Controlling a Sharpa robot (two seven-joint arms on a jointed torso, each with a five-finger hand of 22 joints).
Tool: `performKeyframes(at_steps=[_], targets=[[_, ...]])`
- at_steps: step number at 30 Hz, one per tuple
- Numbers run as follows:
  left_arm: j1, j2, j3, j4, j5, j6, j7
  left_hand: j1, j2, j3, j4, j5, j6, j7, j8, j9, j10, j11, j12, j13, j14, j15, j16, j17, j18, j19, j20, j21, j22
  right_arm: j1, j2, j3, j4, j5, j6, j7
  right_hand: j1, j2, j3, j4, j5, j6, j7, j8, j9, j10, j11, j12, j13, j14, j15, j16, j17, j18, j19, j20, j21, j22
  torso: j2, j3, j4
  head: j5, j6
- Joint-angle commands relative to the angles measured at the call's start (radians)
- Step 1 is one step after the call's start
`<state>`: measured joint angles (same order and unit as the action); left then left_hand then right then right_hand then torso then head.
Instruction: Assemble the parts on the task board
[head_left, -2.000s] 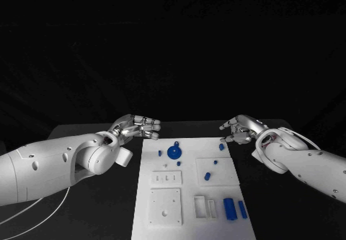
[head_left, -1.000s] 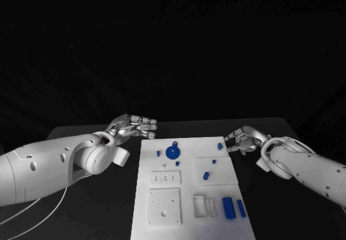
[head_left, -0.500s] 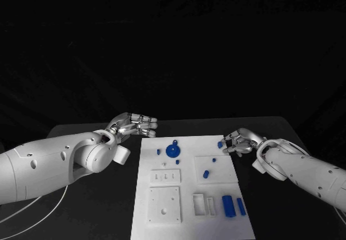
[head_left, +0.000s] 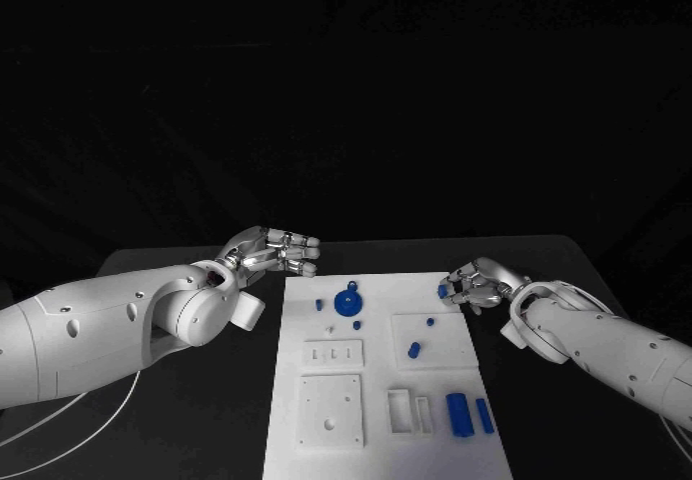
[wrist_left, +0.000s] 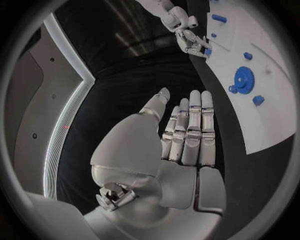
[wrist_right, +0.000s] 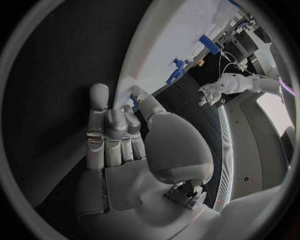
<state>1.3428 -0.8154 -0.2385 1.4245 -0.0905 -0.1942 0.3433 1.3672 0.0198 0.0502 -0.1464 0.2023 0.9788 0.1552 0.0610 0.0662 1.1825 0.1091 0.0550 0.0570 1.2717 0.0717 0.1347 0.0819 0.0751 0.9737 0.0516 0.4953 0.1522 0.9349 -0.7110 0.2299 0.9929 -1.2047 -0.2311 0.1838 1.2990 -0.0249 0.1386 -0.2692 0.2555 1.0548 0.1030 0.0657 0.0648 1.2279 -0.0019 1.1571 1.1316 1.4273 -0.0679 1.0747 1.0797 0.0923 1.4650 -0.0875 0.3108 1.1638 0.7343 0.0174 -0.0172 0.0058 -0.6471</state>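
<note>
Left hand (head_left: 274, 251) hovers empty, fingers loosely apart, off the task board's (head_left: 378, 435) far left corner, while the right hand (head_left: 476, 283) reaches around the small blue part (head_left: 441, 290) at the far right edge, best lifted straight and gently

The task board (head_left: 378, 395) was white, its small parts blue, among them a blue gear (head_left: 346, 303). The table (head_left: 173, 400) was black. Both hands (head_left: 277, 252) (head_left: 473, 282) were silver on white arms.
</note>
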Motion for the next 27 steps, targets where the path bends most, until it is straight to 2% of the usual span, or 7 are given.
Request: performKeyframes(at_steps=[1,6,8,12,27], targets=[[0.000,0.002,0.001,0.004,-0.002,0.018,0.009,-0.004,-0.002,0.004,0.002,0.002,-0.008,0.000,0.001,0.001,-0.006,0.000,0.004,0.001,-0.008,-0.002,0.003,-0.001,0.000,-0.004,0.000,0.002,0.001,-0.001,0.004,0.000,-0.004,0.007,-0.014,0.011,-0.005,0.006,0.014,-0.002,-0.012,0.012,-0.002,-0.004,-0.001,0.007,0.000,0.005,0.002,0.006,0.000,0.005,0.002,0.009,0.032,-0.002,-0.005,0.003,-0.001,0.0012,-0.0012,0.002,-0.001],[0.000,0.002,0.001,0.005,-0.002,0.019,0.007,-0.004,-0.002,0.004,0.002,0.002,-0.008,0.000,0.001,0.001,-0.006,0.000,0.004,0.001,-0.008,-0.002,0.003,-0.001,0.000,-0.004,0.000,0.002,0.001,-0.001,0.008,0.000,-0.007,0.008,-0.011,0.012,-0.008,0.012,0.052,-0.007,-0.050,0.031,-0.002,-0.004,-0.001,0.009,0.001,0.009,0.005,0.007,0.000,0.007,0.005,0.009,0.032,-0.002,-0.006,0.008,-0.001,0.0006,-0.0018,-0.001,-0.004],[0.000,0.002,0.001,0.005,-0.002,0.019,0.006,-0.004,-0.002,0.004,0.002,0.002,-0.008,0.000,0.001,0.001,-0.006,0.000,0.004,0.001,-0.008,-0.002,0.003,-0.001,0.000,-0.004,0.000,0.002,0.001,-0.001,0.010,0.000,-0.008,0.008,-0.008,0.012,-0.012,0.008,0.069,-0.007,-0.059,0.033,-0.002,-0.004,-0.001,0.010,0.001,0.010,0.007,0.006,0.000,0.008,0.006,0.010,0.032,-0.002,-0.006,0.013,-0.001,0.0008,-0.0021,-0.002,-0.003],[0.000,0.002,0.001,0.005,-0.002,0.019,0.005,-0.005,-0.002,0.003,0.004,0.001,-0.009,0.000,0.001,0.001,-0.007,0.000,0.005,0.001,-0.009,-0.001,0.003,-0.001,0.000,-0.004,0.001,0.000,-0.001,-0.001,0.012,0.000,-0.007,0.008,0.000,0.014,-0.009,0.006,0.072,-0.009,-0.068,0.043,-0.003,-0.004,-0.001,0.011,0.002,0.012,0.008,0.007,0.001,0.009,0.007,0.010,0.032,-0.002,-0.007,0.014,0.000,0.0020,-0.0022,-0.002,-0.004],[0.000,0.002,0.001,0.004,-0.002,0.019,0.002,-0.004,-0.002,0.003,0.004,-0.001,-0.010,0.000,0.002,0.001,-0.007,0.000,0.004,0.001,-0.009,-0.001,0.004,-0.001,0.001,-0.004,0.001,0.000,-0.003,-0.002,0.020,0.000,-0.006,0.008,-0.001,0.015,-0.010,0.002,0.062,-0.004,-0.085,0.039,-0.005,-0.004,-0.001,0.011,0.001,0.011,0.008,0.007,0.000,0.009,0.009,0.009,0.033,-0.002,-0.010,0.019,-0.001,0.0006,-0.0016,-0.003,-0.003]])
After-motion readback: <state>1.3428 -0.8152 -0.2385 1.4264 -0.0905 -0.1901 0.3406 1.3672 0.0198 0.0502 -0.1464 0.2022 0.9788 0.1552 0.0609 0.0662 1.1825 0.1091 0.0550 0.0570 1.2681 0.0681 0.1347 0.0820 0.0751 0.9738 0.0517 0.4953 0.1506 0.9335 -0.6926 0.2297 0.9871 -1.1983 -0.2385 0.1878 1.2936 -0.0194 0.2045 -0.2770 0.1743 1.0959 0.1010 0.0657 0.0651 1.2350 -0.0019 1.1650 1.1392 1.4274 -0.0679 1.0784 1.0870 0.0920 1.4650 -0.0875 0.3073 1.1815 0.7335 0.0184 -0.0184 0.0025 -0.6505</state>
